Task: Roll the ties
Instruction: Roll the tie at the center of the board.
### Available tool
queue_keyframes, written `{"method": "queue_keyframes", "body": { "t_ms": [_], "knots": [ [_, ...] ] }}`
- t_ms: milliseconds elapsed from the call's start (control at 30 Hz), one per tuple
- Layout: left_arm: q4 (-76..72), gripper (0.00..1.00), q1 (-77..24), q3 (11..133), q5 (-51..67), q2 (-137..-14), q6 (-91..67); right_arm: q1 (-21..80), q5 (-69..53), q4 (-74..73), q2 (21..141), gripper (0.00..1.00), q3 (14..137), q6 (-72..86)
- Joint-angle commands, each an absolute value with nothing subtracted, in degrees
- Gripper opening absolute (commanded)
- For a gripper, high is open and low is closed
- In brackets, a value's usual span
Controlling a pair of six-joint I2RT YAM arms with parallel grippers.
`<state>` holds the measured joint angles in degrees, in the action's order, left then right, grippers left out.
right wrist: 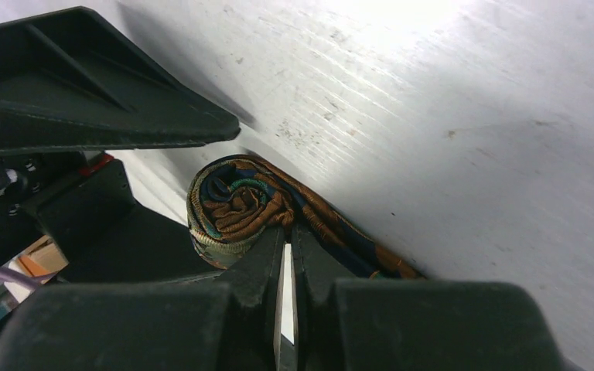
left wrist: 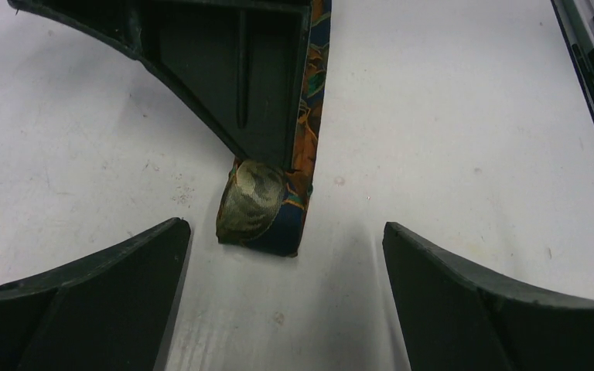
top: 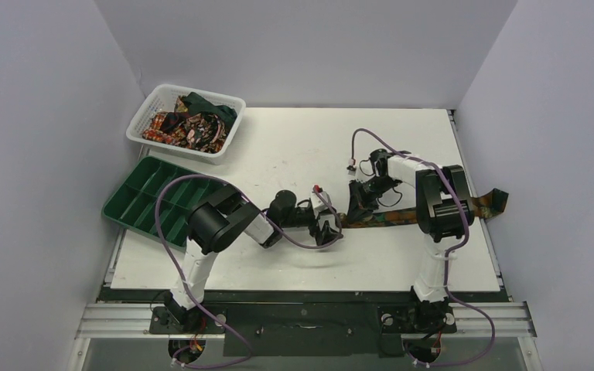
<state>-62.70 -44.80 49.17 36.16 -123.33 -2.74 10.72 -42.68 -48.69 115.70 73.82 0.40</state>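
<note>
One tie, dark with an orange, brown and teal pattern, lies as a strip across the table; its far end hangs over the right edge. Its left end is coiled into a small roll, which also shows in the right wrist view. My right gripper is shut, its tips pinching the fabric at the roll's edge, where the strip leaves it; it also shows in the top view. My left gripper is open and empty, its fingers on either side just short of the roll, low over the table.
A white mesh basket with several more ties stands at the back left. A green compartment tray lies at the left edge beside my left arm. The enclosure walls close in the left, back and right.
</note>
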Motion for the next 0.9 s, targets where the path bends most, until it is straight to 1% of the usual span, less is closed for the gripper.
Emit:
{"method": "queue_keyframes", "body": {
  "t_ms": [0,67,100,133,200,233,267,333,500,633,700,733,767,800,867],
  "knots": [
    [-71.8,0.94,-45.4,50.3,35.2,-126.1,-3.3,12.8,-34.1,-45.4,120.0,0.0,73.0,-3.1],
    [-72.9,0.89,-45.5,50.4,35.2,-127.5,-3.5,13.1,-34.7,-45.3,120.2,0.0,73.1,-2.9],
    [-73.5,0.83,-45.4,50.4,35.5,-127.8,-3.1,13.1,-35.0,-45.2,120.2,0.0,73.2,-2.7],
    [-73.8,0.79,-45.4,50.3,35.6,-128.6,-2.9,13.2,-35.2,-44.8,120.2,0.0,73.1,-2.4],
    [-74.1,0.64,-45.2,50.3,35.9,-129.5,-2.3,13.3,-35.8,-44.1,120.1,0.0,72.7,-2.0],
    [-74.0,0.6,-45.3,50.2,35.9,-129.7,-1.9,13.3,-36.3,-43.8,119.9,0.0,72.6,-1.9],
    [-73.2,0.51,-45.2,49.9,35.9,-129.7,-0.8,13.2,-36.6,-43.5,119.6,0.0,72.3,-1.8],
    [-71.3,0.44,-45.2,49.3,35.6,-129.1,1.9,13.5,-37.1,-42.8,118.6,0.0,71.6,-1.7],
    [-63.6,0.34,-44.7,48.2,35.3,-125.5,5.9,14.1,-37.8,-40.7,116.8,0.0,70.3,-1.3],
    [-54.4,0.2,-44.3,48.2,34.5,-121.7,9.5,13.8,-38.1,-41.4,115.7,0.0,70.8,-1.1],
    [-46.4,0.16,-44.2,48.6,33.8,-119.9,10.7,12.7,-39.2,-42.6,113.1,0.09,71.2,-1.0],
    [-44.0,0.15,-44.3,49.0,33.5,-119.3,11.1,11.6,-40.4,-43.0,112.4,0.18,71.5,-0.8],
    [-39.1,0.13,-44.3,49.9,33.0,-118.5,12.1,11.0,-41.8,-43.7,110.9,0.22,71.6,-0.3],
    [-37.2,0.13,-44.4,50.3,32.7,-118.1,12.4,10.0,-42.4,-44.2,110.2,0.34,71.9,-0.2],
    [-32.2,0.12,-44.5,51.8,31.8,-117.2,12.7,8.8,-44.4,-46.7,108.6,0.45,72.3,-0.4]
  ]
}}
